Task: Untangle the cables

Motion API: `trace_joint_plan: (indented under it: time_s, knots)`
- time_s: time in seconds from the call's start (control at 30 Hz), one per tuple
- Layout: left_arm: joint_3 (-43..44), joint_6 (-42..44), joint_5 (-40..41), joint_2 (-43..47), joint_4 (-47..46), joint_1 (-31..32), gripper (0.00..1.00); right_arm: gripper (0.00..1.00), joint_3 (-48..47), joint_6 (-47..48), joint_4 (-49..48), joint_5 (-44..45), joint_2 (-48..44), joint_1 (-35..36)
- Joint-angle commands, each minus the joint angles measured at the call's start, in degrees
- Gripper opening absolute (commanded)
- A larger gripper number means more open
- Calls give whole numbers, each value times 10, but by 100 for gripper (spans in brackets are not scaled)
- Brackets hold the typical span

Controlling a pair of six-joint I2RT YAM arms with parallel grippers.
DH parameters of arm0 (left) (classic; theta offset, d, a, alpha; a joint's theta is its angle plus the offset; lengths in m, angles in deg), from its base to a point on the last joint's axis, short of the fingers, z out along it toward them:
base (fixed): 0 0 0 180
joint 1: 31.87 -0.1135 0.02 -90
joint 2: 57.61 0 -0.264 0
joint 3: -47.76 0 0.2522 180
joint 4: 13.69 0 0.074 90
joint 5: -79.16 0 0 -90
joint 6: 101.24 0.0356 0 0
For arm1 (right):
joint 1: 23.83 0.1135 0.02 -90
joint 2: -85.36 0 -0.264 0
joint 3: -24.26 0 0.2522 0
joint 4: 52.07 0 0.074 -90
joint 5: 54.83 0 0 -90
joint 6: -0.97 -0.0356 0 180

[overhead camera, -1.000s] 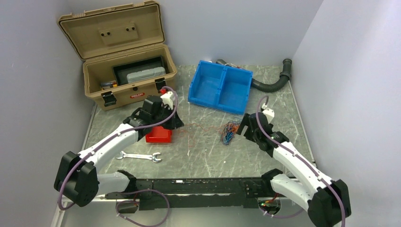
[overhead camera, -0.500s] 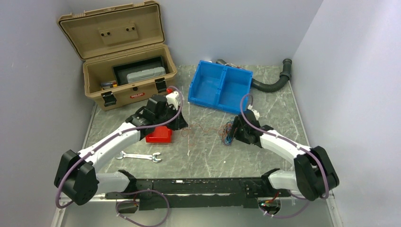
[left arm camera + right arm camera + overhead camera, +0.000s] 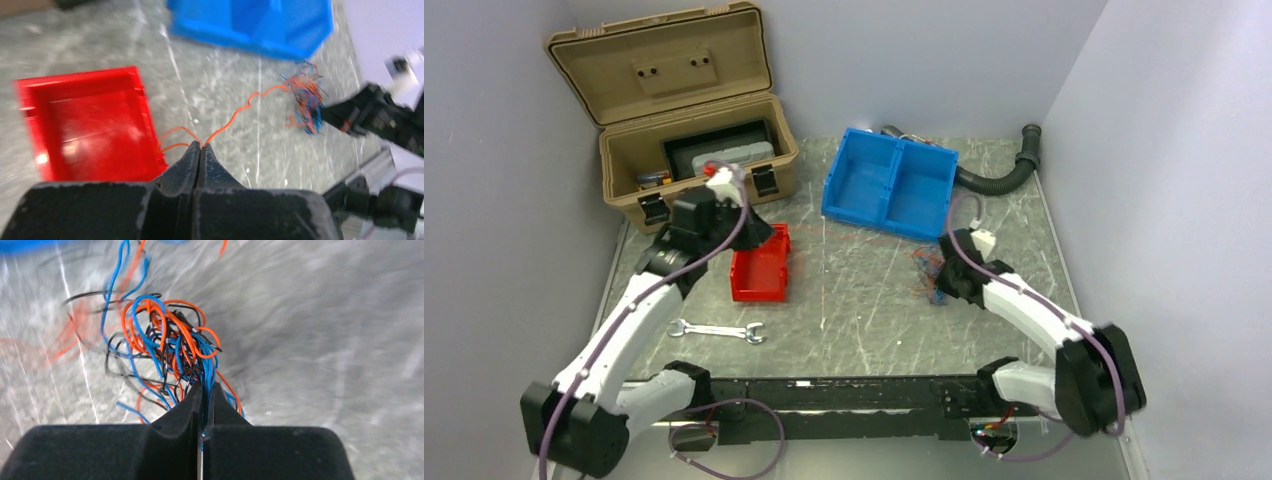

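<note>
Drawn back, the left fingers pinch one orange wire; right fingers clamp one tangled bunch.

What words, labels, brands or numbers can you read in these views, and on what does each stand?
None can be read.
Tan toolbox: no label is legible from the overhead view.
Blue bin, red bin, wrench: no visible text.

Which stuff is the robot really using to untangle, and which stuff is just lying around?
For the job:
cable tangle, pinched by the right gripper
orange wire, pinched by the left gripper

Just lying about:
red bin, blue bin, wrench, toolbox, black hose
</note>
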Motion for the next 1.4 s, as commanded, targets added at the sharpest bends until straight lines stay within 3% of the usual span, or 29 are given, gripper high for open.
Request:
trace_joint_plan:
  time_s: [0.0,0.2,0.43,0.73,1.2,1.37]
  knots:
    - [4,-33,38,84,15,-64,0,0,16,-32,89,95,-107,-70]
    - [3,-52,70,145,48,-124,0,0,28,-57,128,94,-206,-161]
    - [14,-18,-56,169,-1,-126,0,0,42,50,21,-86,-237,-162]
    - [58,22,-38,144,46,-126,0,0,48,78,-39,-196,-230,-152]
    - [-71,-3,41,64,-62,-124,0,0,64,73,-91,-234,-247,-119]
    - [-101,-21,142,-14,-94,-75,0,0,71,65,-121,-242,-237,-91]
